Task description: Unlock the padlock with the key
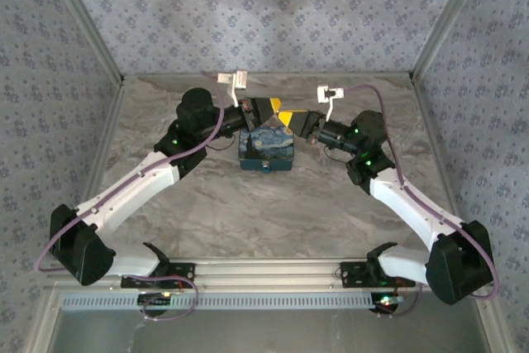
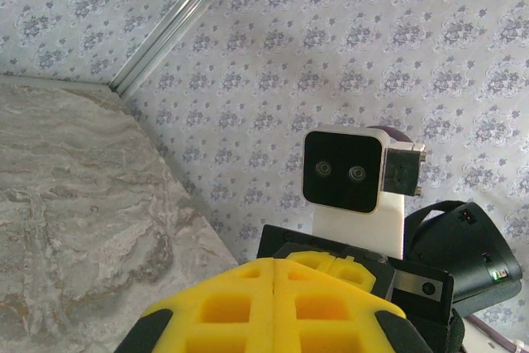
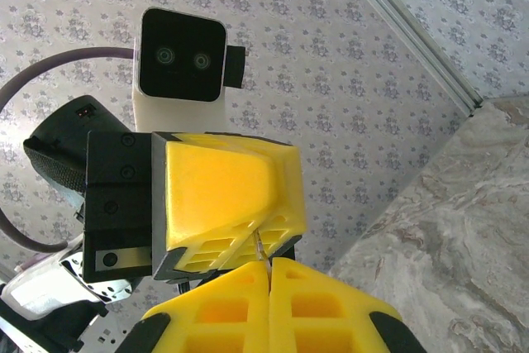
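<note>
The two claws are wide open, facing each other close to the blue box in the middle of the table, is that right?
No: both are shut, not wide open. The left wrist view shows the left claw closed up tight, and the right wrist view shows the same for the right claw. They do face each other close to the blue box.

white arm links [image 1: 132, 192] with black joints [image 1: 78, 245], purple cables [image 3: 83, 54], and yellow ribbed claw fingers [image 2: 248, 307].
</note>
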You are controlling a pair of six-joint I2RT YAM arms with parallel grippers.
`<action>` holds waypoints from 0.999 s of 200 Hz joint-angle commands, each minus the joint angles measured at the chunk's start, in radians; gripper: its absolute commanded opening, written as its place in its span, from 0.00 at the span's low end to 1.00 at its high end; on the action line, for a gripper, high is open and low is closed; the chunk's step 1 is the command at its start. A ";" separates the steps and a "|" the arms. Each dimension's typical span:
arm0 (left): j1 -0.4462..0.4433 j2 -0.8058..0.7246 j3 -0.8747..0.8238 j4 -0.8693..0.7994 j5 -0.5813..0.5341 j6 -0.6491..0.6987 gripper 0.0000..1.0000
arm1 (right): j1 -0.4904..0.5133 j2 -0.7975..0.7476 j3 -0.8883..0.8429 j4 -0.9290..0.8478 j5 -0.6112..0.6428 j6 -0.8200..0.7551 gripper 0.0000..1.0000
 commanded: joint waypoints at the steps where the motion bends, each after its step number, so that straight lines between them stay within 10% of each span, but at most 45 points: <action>1: -0.007 -0.008 0.027 -0.011 0.029 0.012 0.00 | -0.001 -0.020 0.023 0.007 0.013 -0.024 0.00; 74: -0.008 0.004 0.039 -0.036 0.034 0.016 0.00 | -0.003 -0.019 0.025 0.008 0.018 -0.024 0.00; 87: 0.002 -0.019 0.030 -0.052 0.007 0.019 0.31 | -0.009 -0.023 0.021 -0.009 0.017 -0.030 0.00; 117: 0.036 -0.065 0.002 -0.077 -0.029 0.022 0.52 | -0.024 -0.032 0.004 -0.033 0.020 -0.035 0.00; 200: 0.070 -0.136 -0.126 -0.322 -0.149 0.123 0.73 | -0.107 -0.020 0.133 -0.542 0.179 -0.345 0.00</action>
